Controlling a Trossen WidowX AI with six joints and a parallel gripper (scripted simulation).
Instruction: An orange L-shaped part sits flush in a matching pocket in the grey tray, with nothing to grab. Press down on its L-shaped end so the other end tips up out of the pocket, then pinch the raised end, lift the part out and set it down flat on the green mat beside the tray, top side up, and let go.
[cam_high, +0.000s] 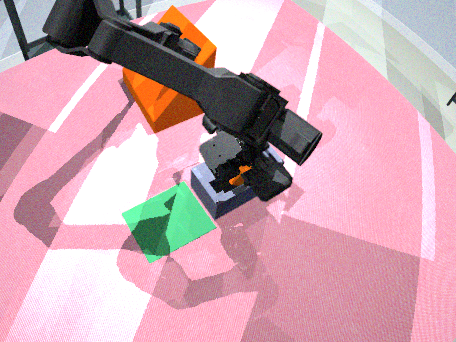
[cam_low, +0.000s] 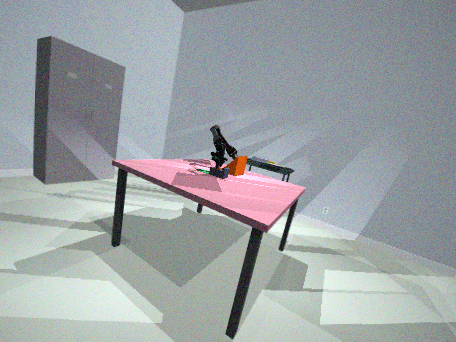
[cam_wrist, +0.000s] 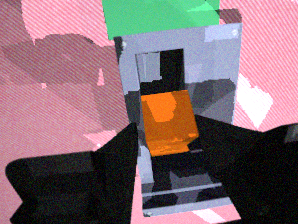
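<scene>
Top view, left to right: the green mat (cam_high: 169, 221) lies flat on the pink table (cam_high: 350, 210), partly in shadow, just beside the near-left side of the grey tray (cam_high: 207, 187). Behind them stands a large orange block (cam_high: 162, 105), crossed by the dark arm (cam_high: 190, 82). The arm reaches down over the tray, and the gripper (cam_high: 239, 176) covers most of it; only a small patch of the orange L-shaped part (cam_high: 241, 173) shows between the black fingers.

Wrist view, left to right: the left finger (cam_wrist: 117, 160) is a dark mass at the lower left; the orange part (cam_wrist: 167, 122) lies in the middle, inside the tray's (cam_wrist: 220, 55) pocket, its near end tipped up toward the camera; the right finger (cam_wrist: 235, 150) fills the lower right. The raised end sits between the two fingers, level with their tips. The jaws are partly spread and narrowing on the part; whether the pads already touch its sides cannot be told. The mat (cam_wrist: 160, 15) shows as a green band beyond the tray's far edge.

Exterior view: the table (cam_low: 250, 192) stands in a grey room, with the arm (cam_low: 220, 150) bent low near its far side; finer detail is too small to read.
</scene>
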